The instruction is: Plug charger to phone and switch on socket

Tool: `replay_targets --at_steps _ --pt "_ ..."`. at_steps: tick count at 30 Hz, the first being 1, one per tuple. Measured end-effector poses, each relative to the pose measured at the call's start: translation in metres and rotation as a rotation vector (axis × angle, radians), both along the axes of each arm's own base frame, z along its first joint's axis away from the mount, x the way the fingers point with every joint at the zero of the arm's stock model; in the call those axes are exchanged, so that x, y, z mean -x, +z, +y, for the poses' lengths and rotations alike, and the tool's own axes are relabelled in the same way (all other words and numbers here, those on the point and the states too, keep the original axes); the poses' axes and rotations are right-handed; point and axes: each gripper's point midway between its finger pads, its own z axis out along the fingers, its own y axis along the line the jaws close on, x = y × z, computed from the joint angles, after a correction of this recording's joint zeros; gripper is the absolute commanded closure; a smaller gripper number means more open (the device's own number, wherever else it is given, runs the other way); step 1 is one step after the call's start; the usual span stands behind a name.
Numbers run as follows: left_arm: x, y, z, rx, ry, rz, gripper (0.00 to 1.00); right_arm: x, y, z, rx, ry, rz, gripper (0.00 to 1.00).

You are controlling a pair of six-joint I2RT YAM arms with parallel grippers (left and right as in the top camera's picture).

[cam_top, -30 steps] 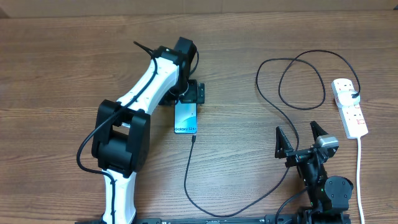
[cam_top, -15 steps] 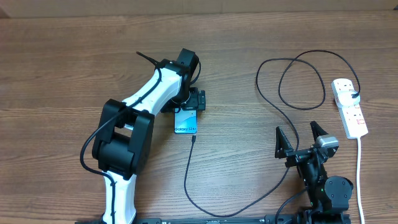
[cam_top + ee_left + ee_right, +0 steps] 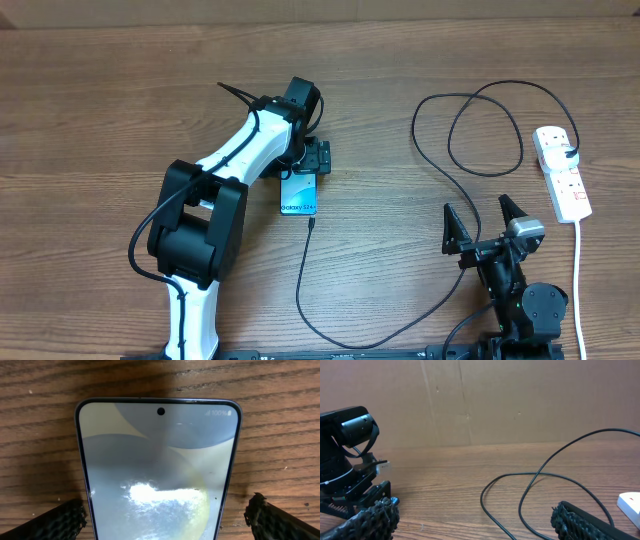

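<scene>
Left gripper straddling the phone, both grippers spread wide and empty.

Over the brown wooden table (image 3: 100, 90), the white-and-black left arm (image 3: 225, 160) is holding its left gripper (image 3: 166, 519) wide open, one finger on each side of the slim teal-screened smartphone (image 3: 299, 197), gripping nothing. The right gripper (image 3: 482, 222) is sitting equally spread, near the white elongated power strip (image 3: 562, 172). The long thin black charger cable (image 3: 303, 280) is looping between them, its small connector tip (image 3: 311, 224) lying just beside the phone's "Galaxy" end.
</scene>
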Motion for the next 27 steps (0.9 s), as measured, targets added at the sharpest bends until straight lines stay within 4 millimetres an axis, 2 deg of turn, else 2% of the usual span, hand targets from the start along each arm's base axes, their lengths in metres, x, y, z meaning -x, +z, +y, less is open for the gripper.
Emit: replay_targets --at_steps 27 --pt "0.007 -0.0016 0.0046 -0.034 0.007 0.021 0.0 0.0 -0.0001 0.0 0.0 0.0 0.0 0.0"
